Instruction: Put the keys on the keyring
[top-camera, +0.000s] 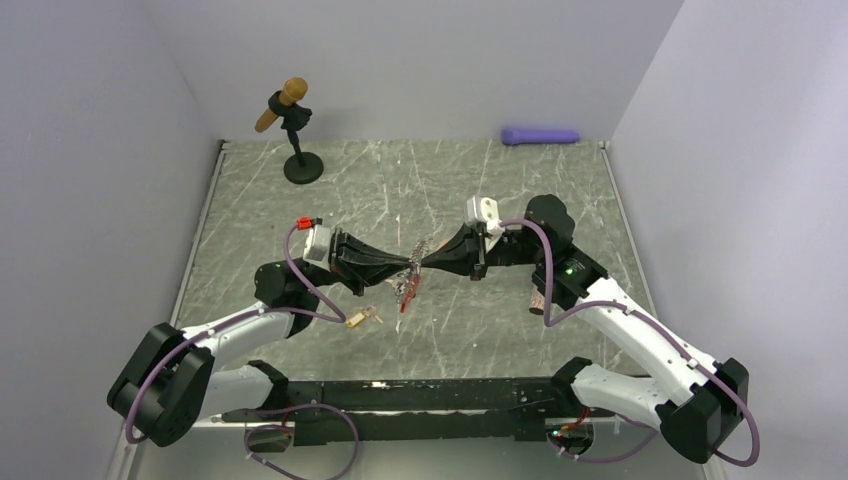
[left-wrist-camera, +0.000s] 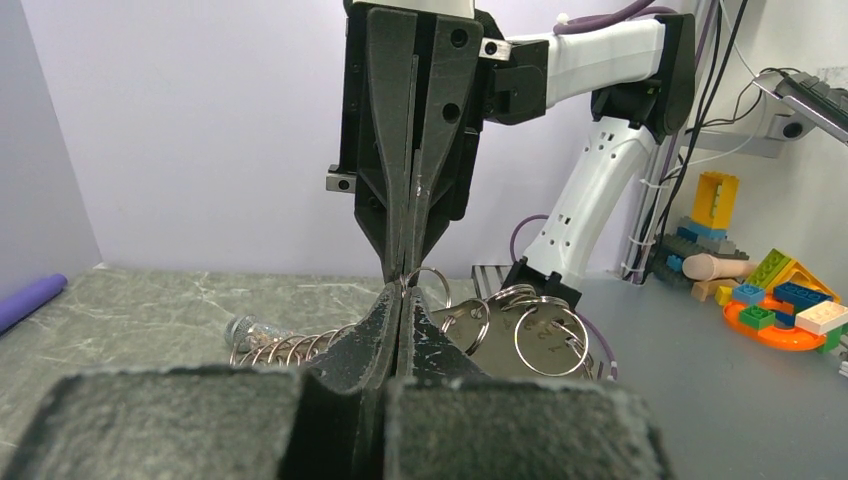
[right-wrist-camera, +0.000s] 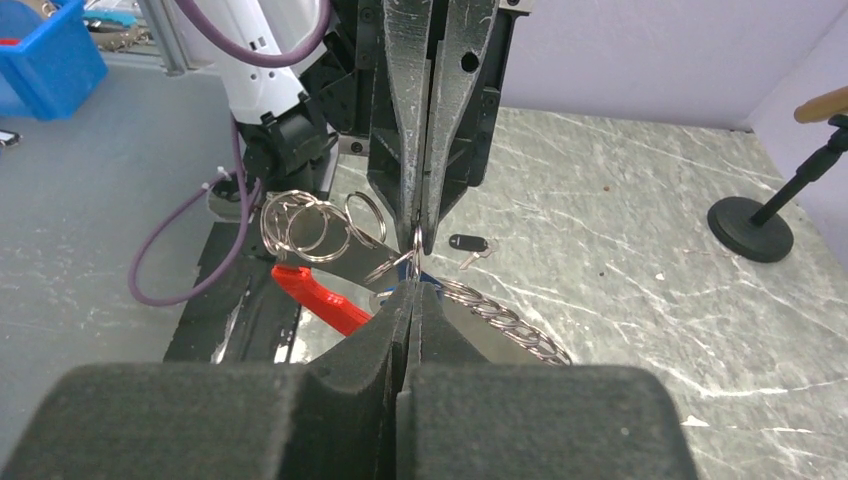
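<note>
The danger is a tug-of-war: the left pincer and right pincer meet tip to tip above the table, each fully closed on the same thin loop of the keyring (red clip and chain dangling below). Any uneven pull could bend the loop or let it slip and drop. A yellow-tagged key lies nearby, untouched.
</note>
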